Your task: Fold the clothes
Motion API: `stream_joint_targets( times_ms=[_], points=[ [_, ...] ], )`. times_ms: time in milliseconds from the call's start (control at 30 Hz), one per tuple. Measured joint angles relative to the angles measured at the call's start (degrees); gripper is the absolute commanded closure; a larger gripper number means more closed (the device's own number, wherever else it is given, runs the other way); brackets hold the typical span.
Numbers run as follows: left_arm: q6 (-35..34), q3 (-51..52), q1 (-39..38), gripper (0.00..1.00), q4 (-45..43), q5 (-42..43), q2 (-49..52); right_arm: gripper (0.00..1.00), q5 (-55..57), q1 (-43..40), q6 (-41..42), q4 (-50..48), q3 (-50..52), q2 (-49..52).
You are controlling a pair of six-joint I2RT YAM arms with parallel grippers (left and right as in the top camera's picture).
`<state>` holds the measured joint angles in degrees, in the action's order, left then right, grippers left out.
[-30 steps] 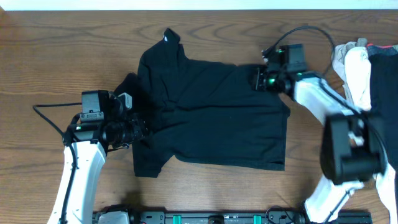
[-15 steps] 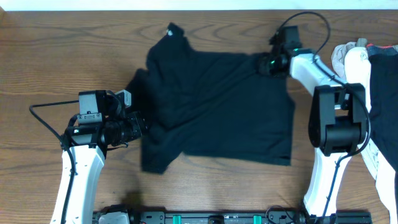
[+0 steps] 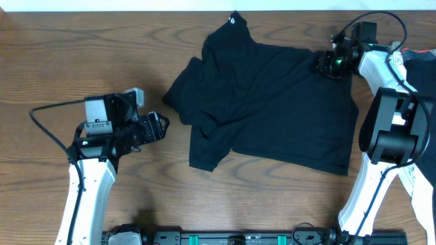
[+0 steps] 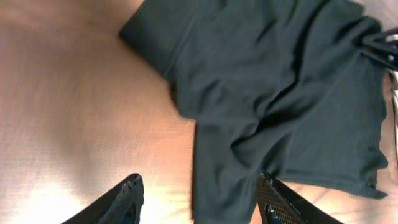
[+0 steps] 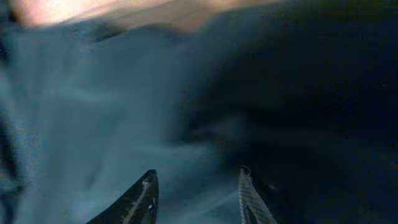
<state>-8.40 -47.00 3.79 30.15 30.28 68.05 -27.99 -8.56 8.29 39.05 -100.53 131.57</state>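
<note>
Shirt: a black shirt (image 3: 272, 102) lies spread and rumpled on the wooden bench (image 3: 82, 54), towards its far right part, with a small white label (image 3: 234, 19) at its far tip.
Left tool: the left tool (image 3: 160, 126) is held well above bare wood with its jaws parted and nothing between them.
Shirt to left tool: the nearest sleeve and the near corner of the shirt lie just to the tool's right, apart from it. In the left wrist view the cloth fills the space ahead of the fingers (image 4: 127, 198).
Right tool: the right tool (image 3: 325, 64) is at the shirt's far right edge. Its fingers (image 5: 142, 198) stand apart and pinch nothing.
Shirt to right tool: dark fabric lies directly under and ahead of the tool. Whether it touches the fingertips cannot be told.
Other clothes: other clothes (image 3: 426, 82) are heaped at the right edge of the bench, beyond the right arm.
</note>
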Motion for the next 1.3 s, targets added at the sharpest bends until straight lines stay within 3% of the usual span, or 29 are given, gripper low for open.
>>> stream_joint_targets(
  times_ms=[200, 467, 867, 900, 1033, 1067, 1300],
  points=[
    [2.14, -0.7, -5.11, 0.4, -7.48, -0.72, 6.43, 0.56, -4.59, 1.05, -2.25, 11.02, -0.02, -9.62],
    [4.87, -1.55, -6.69, 0.39, -14.56, -4.68, 22.51, 0.54, -0.74, 3.41, -3.17, 26.32, -1.92, -26.25],
    [4.33, -1.99, -6.69, 0.4, -25.44, -3.65, 33.14, 0.54, 2.97, 5.46, -3.37, 31.08, -1.88, -26.29],
    [4.15, -2.08, -6.69, 0.44, -26.12, -3.43, 33.55, 0.54, 3.17, 5.84, -3.34, 30.97, -1.88, -26.29],
    [3.65, -2.23, -6.69, 0.89, -28.83, -3.26, 34.86, 0.55, 4.33, 7.23, -3.32, 30.99, -1.88, -26.29],
    [3.76, -2.23, -6.69, 0.94, -29.86, -3.41, 35.28, 0.54, 4.72, 7.54, -3.3, 30.99, -1.88, -26.29],
    [4.37, -4.44, -6.14, 0.94, -31.5, -9.33, 35.74, 0.53, 8.92, 9.03, -2.91, 31.76, -1.88, -26.29]
  ],
)
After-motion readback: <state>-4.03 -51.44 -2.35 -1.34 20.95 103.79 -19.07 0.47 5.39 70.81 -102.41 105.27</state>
